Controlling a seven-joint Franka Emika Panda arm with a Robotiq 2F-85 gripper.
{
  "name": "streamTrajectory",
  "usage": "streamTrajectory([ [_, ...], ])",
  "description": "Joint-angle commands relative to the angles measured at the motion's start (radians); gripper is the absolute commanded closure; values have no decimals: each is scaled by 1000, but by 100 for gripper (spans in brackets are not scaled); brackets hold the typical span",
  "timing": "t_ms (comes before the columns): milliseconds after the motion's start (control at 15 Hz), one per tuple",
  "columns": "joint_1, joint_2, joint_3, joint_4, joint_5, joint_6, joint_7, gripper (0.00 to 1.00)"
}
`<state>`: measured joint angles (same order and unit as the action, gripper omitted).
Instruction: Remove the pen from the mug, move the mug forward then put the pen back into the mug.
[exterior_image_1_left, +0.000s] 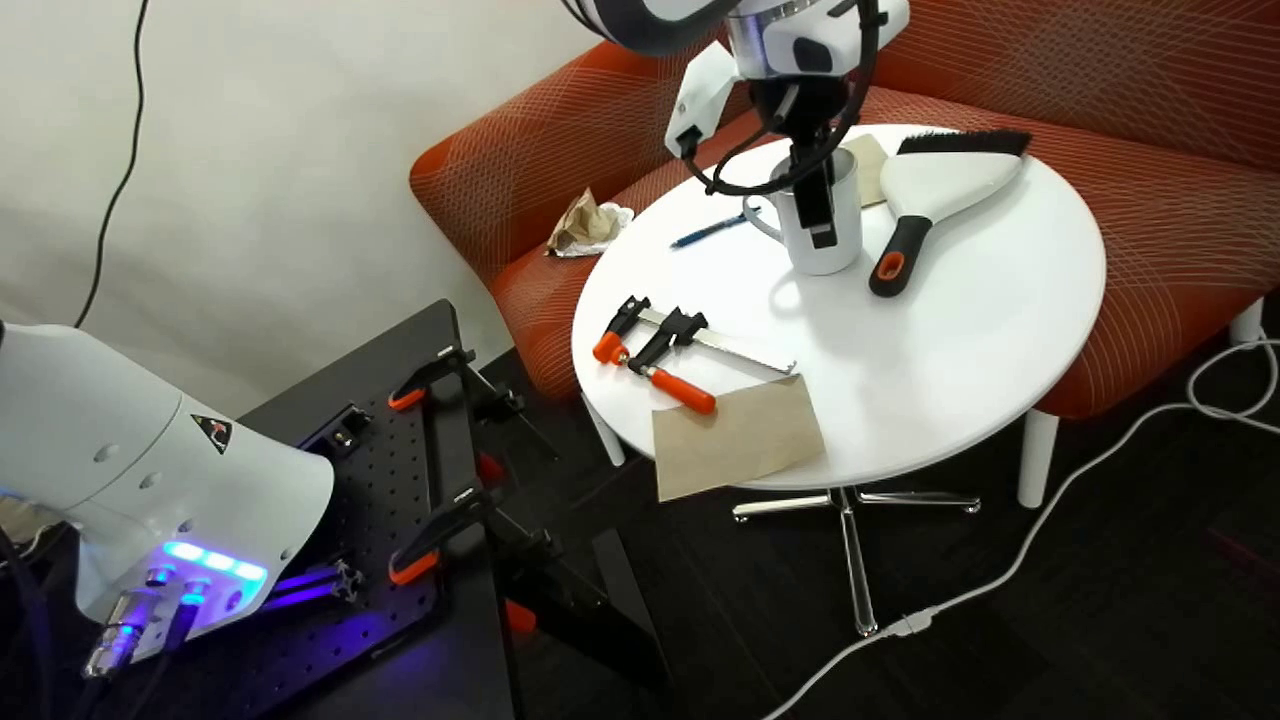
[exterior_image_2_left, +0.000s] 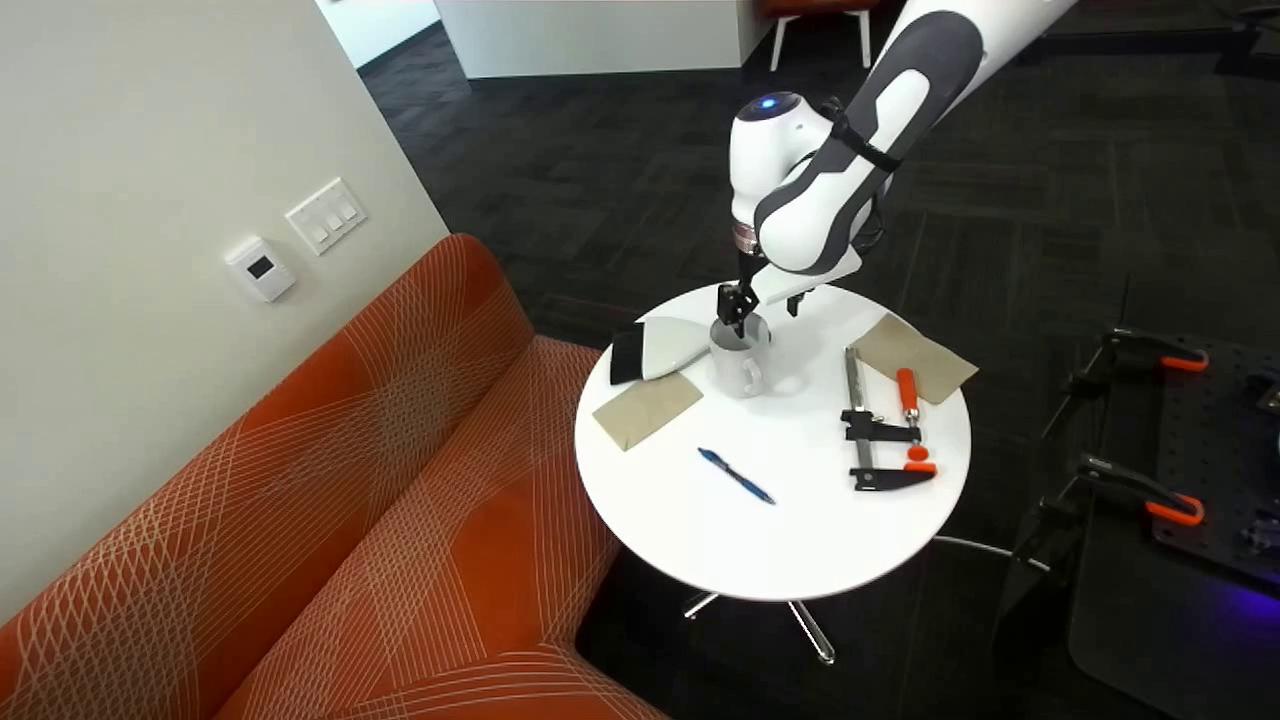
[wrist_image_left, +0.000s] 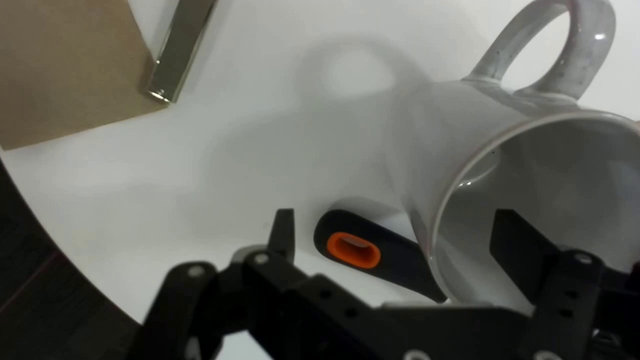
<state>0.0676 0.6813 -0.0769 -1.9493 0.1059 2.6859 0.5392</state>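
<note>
Plainly, our hand (wrist_image_left: 397, 232) is spread astride the mug's (exterior_image_1_left: 849, 222) rim, the pen (exterior_image_1_left: 715, 228) at left in an exterior view.

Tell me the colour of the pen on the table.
The pen is blue with darker parts; it shows best in an exterior view.

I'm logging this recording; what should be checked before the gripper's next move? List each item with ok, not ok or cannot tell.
1. The pen is out of the mug: ok, it lies on the table, apart from the mug.
2. The mug stands upright: ok.
3. The gripper is open: ok.
4. One finger shows over the mug's opening, the other outside it: ok in the wrist view.
5. That first finger reaches below the rim: cannot tell.
6. The brush is out of the mug's way: cannot tell; it lies close beside it.
</note>
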Motion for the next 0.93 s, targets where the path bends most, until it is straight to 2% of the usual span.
streamTrajectory([
  [0, 18, 37, -18, 52, 20, -37, -15, 26],
  [600, 22, 63, -20, 85, 22, -52, -13, 95],
  [733, 24, 58, -21, 82, 21, -56, -12, 100],
  [867, 25, 44, -23, 70, 22, -61, -10, 97],
])
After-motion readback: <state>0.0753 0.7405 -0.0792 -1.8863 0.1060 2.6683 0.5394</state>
